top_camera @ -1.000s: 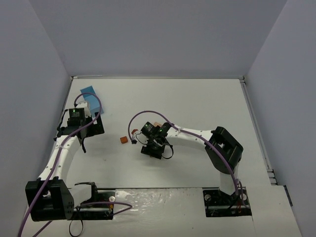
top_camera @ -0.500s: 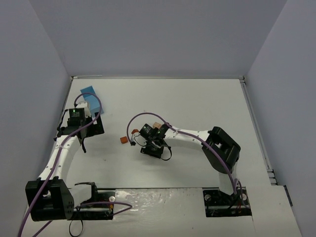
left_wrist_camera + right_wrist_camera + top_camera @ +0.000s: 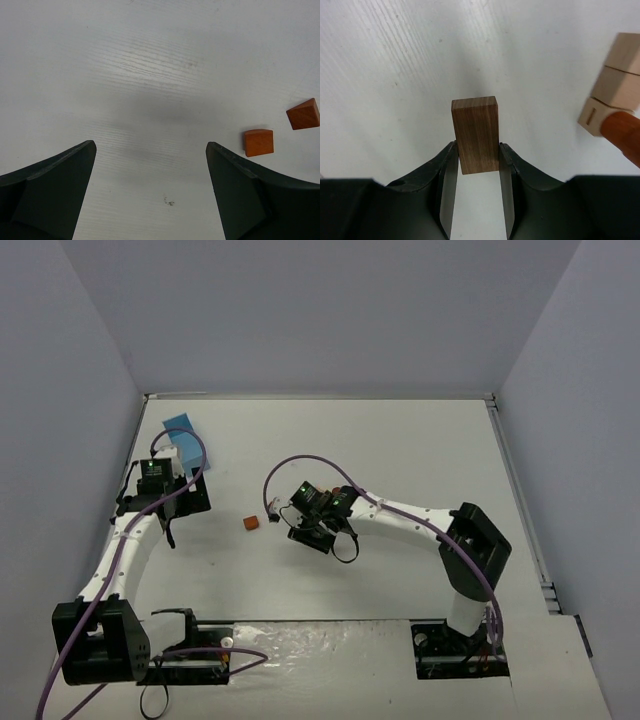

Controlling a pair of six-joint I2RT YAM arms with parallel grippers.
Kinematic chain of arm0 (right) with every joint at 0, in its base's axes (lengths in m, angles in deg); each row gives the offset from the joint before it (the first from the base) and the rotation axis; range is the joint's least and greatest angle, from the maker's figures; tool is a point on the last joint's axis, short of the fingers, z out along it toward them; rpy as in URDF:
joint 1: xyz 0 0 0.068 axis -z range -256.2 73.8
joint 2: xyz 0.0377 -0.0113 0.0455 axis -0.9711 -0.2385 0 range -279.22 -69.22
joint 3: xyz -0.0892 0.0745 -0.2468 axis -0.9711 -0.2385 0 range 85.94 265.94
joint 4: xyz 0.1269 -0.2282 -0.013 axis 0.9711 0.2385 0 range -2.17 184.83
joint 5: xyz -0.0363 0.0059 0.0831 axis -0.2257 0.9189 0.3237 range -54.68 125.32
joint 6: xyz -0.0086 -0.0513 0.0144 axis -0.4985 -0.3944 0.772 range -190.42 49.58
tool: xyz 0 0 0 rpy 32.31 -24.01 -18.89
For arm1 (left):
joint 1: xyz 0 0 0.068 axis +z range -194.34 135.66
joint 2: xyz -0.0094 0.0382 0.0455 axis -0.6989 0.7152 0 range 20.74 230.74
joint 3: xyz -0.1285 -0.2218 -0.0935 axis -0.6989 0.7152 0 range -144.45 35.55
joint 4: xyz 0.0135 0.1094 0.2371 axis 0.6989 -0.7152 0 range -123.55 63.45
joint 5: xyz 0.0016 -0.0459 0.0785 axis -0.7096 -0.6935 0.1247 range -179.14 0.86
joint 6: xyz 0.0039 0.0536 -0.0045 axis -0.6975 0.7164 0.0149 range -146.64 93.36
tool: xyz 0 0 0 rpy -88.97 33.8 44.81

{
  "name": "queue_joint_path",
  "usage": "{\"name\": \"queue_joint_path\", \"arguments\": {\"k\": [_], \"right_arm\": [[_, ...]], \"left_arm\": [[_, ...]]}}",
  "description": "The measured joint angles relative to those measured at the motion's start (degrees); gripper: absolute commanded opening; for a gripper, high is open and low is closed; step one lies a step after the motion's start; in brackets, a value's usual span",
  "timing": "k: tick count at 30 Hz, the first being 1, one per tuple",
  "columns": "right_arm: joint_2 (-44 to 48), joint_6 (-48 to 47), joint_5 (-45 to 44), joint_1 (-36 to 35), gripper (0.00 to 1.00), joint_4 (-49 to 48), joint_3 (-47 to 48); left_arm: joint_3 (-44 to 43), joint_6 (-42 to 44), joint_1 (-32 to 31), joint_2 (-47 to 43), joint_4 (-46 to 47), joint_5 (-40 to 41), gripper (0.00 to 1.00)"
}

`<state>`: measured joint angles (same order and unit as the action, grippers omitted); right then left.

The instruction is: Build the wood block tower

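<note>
My right gripper point(image 3: 476, 165) is shut on a dark brown wooden block point(image 3: 475, 134), which stands upright between the fingers just above the white table. In the right wrist view, light tan blocks point(image 3: 616, 82) lie in a row at the right edge, with a reddish-brown block point(image 3: 623, 134) at their near end. In the top view this gripper point(image 3: 303, 534) is mid-table. My left gripper point(image 3: 150, 165) is open and empty over bare table. Two orange-brown blocks point(image 3: 258, 142) point(image 3: 303, 114) lie beyond its right finger. One orange block point(image 3: 250, 523) shows between the arms.
A light-blue box point(image 3: 182, 433) stands at the far left, just behind my left gripper point(image 3: 190, 502). Grey walls close the table point(image 3: 400, 450) on three sides. A purple cable point(image 3: 300, 462) loops over the right wrist.
The right arm's elbow has swung right and its wrist has turned and shifted slightly up and right, now holding the dark block. The left arm has not moved.
</note>
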<state>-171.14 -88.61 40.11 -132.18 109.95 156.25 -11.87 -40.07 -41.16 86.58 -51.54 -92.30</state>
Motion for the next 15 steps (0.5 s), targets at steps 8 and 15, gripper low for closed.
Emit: {"name": "queue_joint_path", "arguments": {"k": [8,15], "right_arm": [[7.81,3.96,-0.22,6.72,0.0,7.18,8.0],[4.44,6.68,-2.92,12.25,0.0,15.27,16.88]], "left_arm": [[0.0,1.09,0.0,0.0,0.38,-0.7,0.9],[0.0,1.36,0.0,0.14,1.12,-1.87,0.9]]}}
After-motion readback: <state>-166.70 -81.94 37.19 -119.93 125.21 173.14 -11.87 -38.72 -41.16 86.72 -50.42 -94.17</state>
